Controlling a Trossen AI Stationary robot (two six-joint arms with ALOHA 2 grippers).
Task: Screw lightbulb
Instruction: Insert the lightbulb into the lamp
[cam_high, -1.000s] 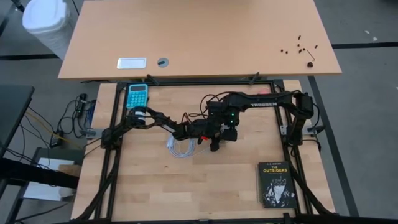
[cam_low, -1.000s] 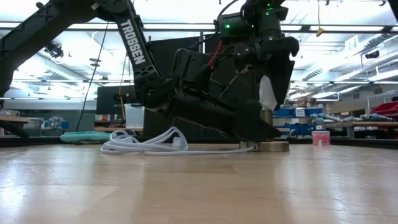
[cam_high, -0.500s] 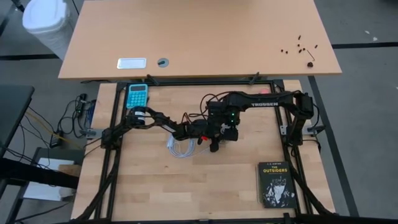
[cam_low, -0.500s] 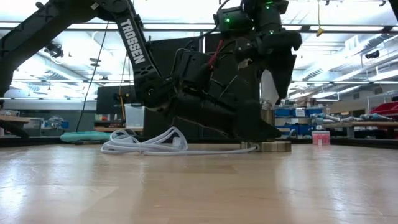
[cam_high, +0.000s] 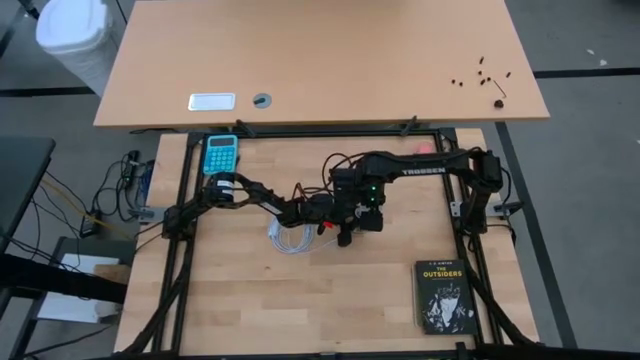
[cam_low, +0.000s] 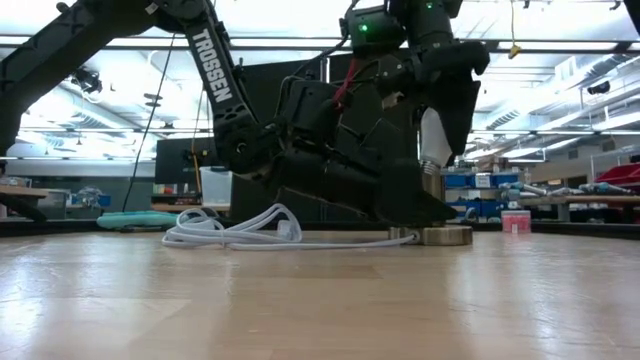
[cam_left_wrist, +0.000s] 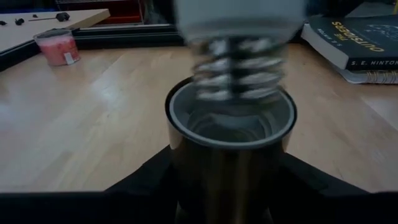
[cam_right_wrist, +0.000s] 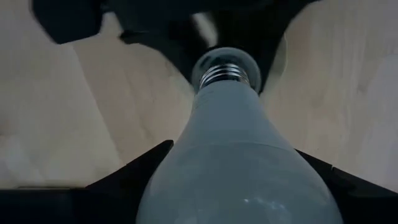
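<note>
Low view showed the right pincer (cam_low: 437, 110) grasping the lightbulb (cam_low: 433, 140) upright, its screw base entering the socket (cam_low: 440, 234) on the table (cam_low: 320, 300), which the left pincer (cam_low: 405, 205) clasped from both sides.

The frosted lightbulb (cam_right_wrist: 233, 162) fills the view between the right tool's (cam_right_wrist: 233, 186) dark fingers (cam_right_wrist: 134, 168), screw base pointing down toward the wooden table (cam_right_wrist: 74, 112).

Bright overhead room light, backlit dark arms, glare on wood, motion-blurred lightbulb (cam_left_wrist: 239, 37) threads up close.
</note>
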